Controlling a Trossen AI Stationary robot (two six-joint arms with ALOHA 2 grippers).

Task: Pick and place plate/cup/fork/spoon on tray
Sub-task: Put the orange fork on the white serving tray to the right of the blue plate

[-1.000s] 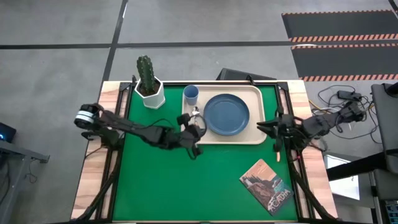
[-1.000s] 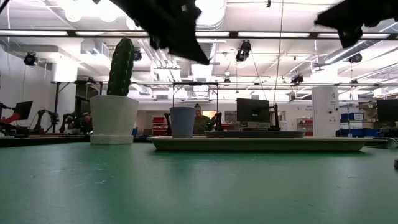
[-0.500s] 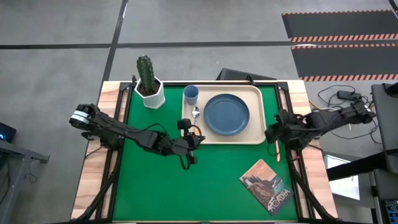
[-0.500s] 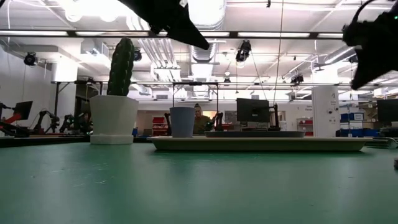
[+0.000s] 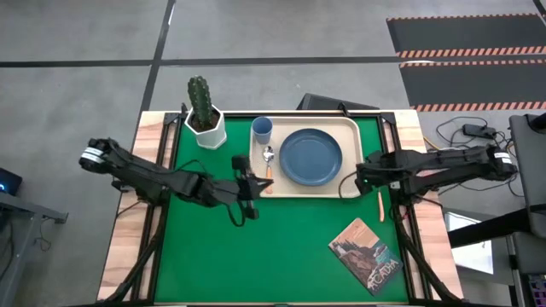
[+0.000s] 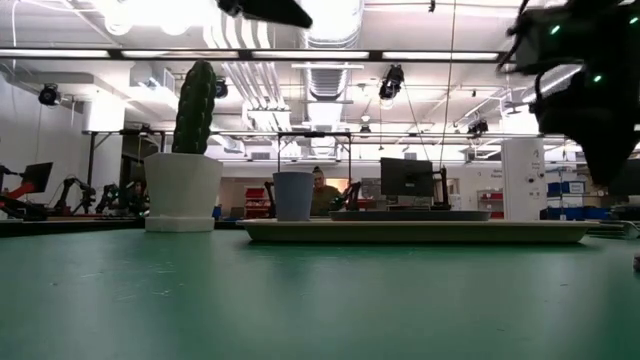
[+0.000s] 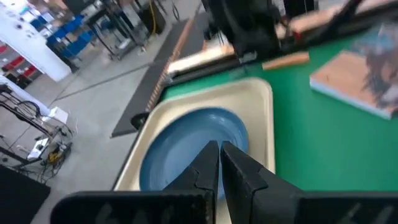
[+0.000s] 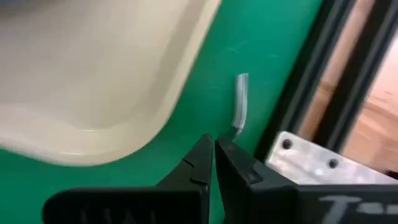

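Note:
The cream tray (image 5: 351, 189) lies at the table's far middle. On it are the dark-blue plate (image 5: 310, 157), the light-blue cup (image 5: 263, 130) and the orange-handled spoon (image 5: 269, 159). The fork (image 5: 380, 205) lies on the green mat to the right of the tray; its silver tines (image 8: 241, 99) show in the right wrist view. My left gripper (image 5: 254, 182) is shut and empty, above the mat by the tray's near left corner. My right gripper (image 5: 357, 182) is shut and empty, above the tray's near right corner (image 8: 93, 81), close to the fork's tines.
A cactus in a white pot (image 5: 206, 119) stands at the far left. A book (image 5: 365, 254) lies on the mat at the near right. Black frame rails (image 5: 401, 213) run along the table's right side, next to the fork.
My left gripper has drawn back from the spoon on the tray toward the table's left edge and has risen. My right gripper has moved toward the tray's near right corner and come lower. The tableware has stayed in place.

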